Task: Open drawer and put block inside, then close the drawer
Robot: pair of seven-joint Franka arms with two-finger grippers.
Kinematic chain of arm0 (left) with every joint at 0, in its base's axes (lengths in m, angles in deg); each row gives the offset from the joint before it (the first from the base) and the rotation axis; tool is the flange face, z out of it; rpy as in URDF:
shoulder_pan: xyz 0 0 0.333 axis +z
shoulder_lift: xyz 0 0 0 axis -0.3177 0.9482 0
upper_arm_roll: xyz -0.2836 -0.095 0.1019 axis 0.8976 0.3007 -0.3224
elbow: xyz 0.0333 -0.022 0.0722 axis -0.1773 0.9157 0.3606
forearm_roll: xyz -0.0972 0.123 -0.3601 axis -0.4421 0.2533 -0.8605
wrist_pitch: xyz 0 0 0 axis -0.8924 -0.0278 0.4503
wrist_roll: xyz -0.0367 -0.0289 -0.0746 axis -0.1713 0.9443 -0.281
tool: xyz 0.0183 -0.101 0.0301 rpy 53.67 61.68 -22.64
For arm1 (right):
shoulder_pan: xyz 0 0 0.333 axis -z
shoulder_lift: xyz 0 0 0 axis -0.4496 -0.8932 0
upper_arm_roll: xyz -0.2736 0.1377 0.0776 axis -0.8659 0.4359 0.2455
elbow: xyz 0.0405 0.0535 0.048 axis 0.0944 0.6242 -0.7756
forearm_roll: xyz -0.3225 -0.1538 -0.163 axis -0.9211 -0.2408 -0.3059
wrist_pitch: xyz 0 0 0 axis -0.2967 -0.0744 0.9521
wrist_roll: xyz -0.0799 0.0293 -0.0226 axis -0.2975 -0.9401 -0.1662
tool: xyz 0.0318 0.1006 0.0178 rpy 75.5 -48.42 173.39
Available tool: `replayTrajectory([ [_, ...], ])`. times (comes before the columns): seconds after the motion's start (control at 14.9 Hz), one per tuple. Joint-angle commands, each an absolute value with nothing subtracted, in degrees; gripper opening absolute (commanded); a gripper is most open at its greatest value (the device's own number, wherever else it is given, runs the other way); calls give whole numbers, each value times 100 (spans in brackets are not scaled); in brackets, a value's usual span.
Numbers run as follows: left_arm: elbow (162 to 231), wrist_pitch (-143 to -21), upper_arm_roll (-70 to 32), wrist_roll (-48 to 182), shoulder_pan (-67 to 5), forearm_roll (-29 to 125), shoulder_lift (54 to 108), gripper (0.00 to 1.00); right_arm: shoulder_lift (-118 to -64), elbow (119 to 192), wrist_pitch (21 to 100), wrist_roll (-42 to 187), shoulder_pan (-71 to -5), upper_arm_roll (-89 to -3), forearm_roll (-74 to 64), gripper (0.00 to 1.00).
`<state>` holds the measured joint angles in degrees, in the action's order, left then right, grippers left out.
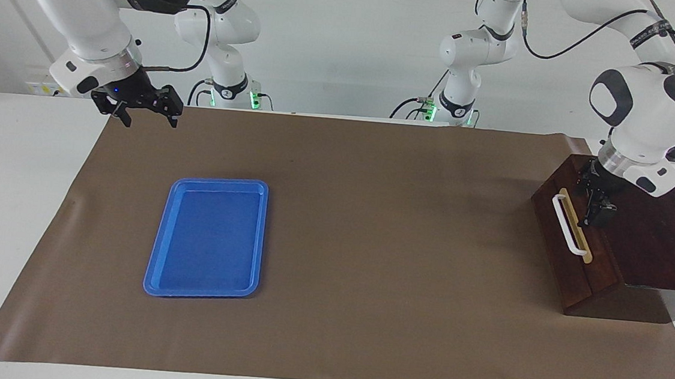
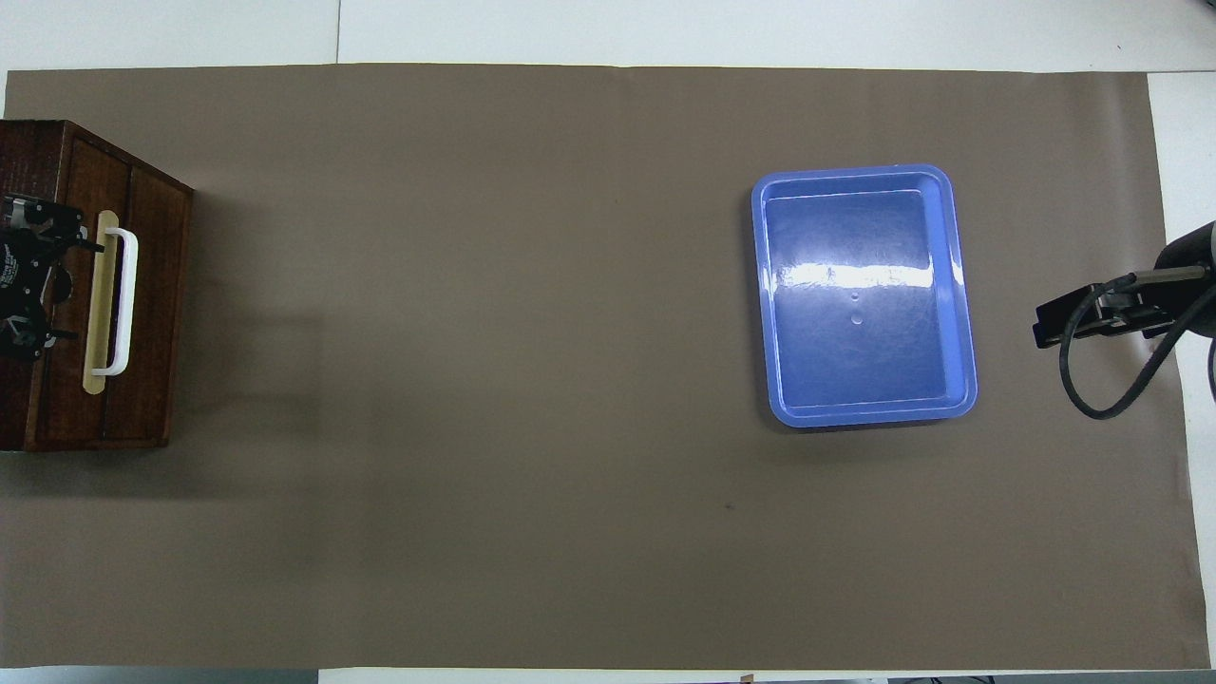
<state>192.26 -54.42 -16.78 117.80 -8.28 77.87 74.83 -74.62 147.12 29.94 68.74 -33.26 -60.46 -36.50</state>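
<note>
The dark wooden box point(image 1: 665, 239) stands at the left arm's end of the table. Its drawer point(image 1: 569, 268) looks pushed in, with the front flush and the white bar handle point(image 1: 569, 226) facing the middle of the table. It also shows in the overhead view point(image 2: 142, 313). My left gripper point(image 1: 597, 213) points down over the box's top edge, close beside the handle's tan strip, and also shows in the overhead view point(image 2: 28, 275). My right gripper point(image 1: 150, 116) is open and empty, raised over the mat's edge at the right arm's end. No yellow block is in view.
An empty blue tray point(image 1: 156, 271) lies on the brown mat point(image 1: 381, 247) toward the right arm's end, also seen from overhead point(image 2: 959, 285). White table surface borders the mat.
</note>
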Motion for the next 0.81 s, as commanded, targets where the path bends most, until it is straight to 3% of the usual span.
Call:
replayTrajectory([
  [0.0, 19010, -4590, -1668, 10739, -1087, 7811, 7155, 100, -7324, 14855, 3056, 6752, -3331, -6034, -3563, 100],
  [0.34, 18896, -3710, -1633, 8804, -1439, 7530, 6680, 100, -7324, 14846, 3056, 6760, -3322, -6034, -3563, 100],
  [0.74, 17982, -2944, -1694, 7027, -1791, 7241, 6960, 100, -7324, 14846, 3047, 6594, -3322, -6034, -3563, 100],
])
